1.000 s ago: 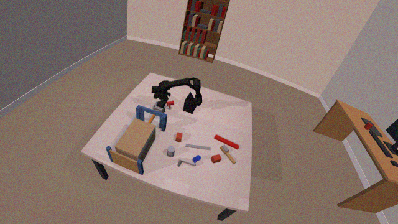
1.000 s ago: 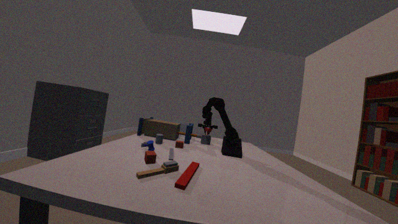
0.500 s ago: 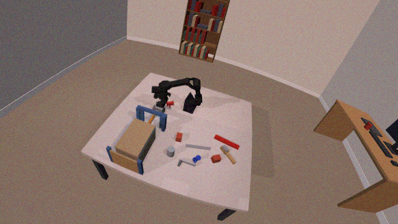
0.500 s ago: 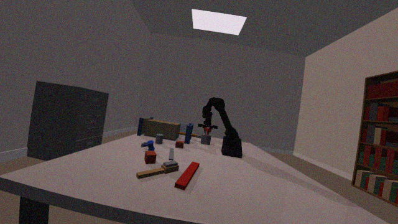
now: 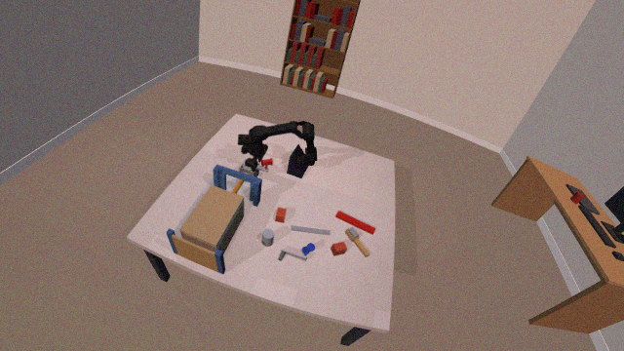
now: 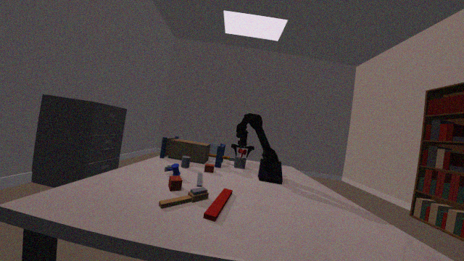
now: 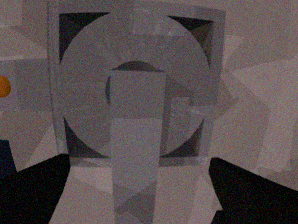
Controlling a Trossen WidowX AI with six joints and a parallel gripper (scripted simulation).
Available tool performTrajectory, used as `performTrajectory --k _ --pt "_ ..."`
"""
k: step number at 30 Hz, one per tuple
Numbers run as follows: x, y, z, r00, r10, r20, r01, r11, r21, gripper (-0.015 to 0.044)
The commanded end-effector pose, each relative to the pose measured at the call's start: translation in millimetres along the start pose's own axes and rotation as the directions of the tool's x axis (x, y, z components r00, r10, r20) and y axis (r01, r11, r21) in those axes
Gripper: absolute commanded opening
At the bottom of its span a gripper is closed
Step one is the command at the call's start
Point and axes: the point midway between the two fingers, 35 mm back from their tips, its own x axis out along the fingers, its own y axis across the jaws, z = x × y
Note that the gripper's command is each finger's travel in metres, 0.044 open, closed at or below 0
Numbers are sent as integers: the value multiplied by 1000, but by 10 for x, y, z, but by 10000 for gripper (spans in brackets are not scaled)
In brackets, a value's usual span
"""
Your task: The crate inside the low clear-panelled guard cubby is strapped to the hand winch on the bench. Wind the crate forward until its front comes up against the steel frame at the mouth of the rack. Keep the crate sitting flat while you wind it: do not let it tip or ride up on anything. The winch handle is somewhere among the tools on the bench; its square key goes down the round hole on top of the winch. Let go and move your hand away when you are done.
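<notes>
The winch (image 5: 249, 169) (image 6: 240, 163) (image 7: 85, 55) stands on the bench with the grey handle (image 7: 136, 145) on its top. The handle's red knob (image 5: 267, 162) (image 6: 242, 151) stands up beside the winch in the top view. My gripper (image 7: 140, 164) is open, with its fingertips wide apart on either side of the handle's arm in the wrist view. The crate (image 5: 212, 214) (image 6: 188, 151) sits flat in the cubby. An orange strap (image 5: 237, 186) (image 6: 226, 157) (image 7: 4, 86) runs toward the winch. A gap shows between the crate's front and the blue frame (image 5: 256, 190) (image 6: 218, 156).
A blue-knobbed crank (image 5: 308, 249) (image 6: 175, 169), a grey cylinder (image 5: 267, 237) (image 6: 185, 162), a grey bar (image 5: 310, 230), two red blocks (image 5: 281, 214) (image 5: 338, 249), a hammer (image 5: 360, 244) (image 6: 177, 201) and a red bar (image 5: 355, 222) (image 6: 218, 204) lie on the bench away from the winch.
</notes>
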Motion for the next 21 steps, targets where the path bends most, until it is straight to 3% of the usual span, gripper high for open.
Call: performTrajectory --k 1,11,18,21 --pt "-46 44 0 1000 6 2 -6 1000 -6 440" --pt "-1255 -68 -43 997 52 58 -53 999 11 440" --pt "-1260 -60 -31 995 64 71 -65 998 15 440" --pt "-1260 -60 -31 995 64 71 -65 998 15 361"
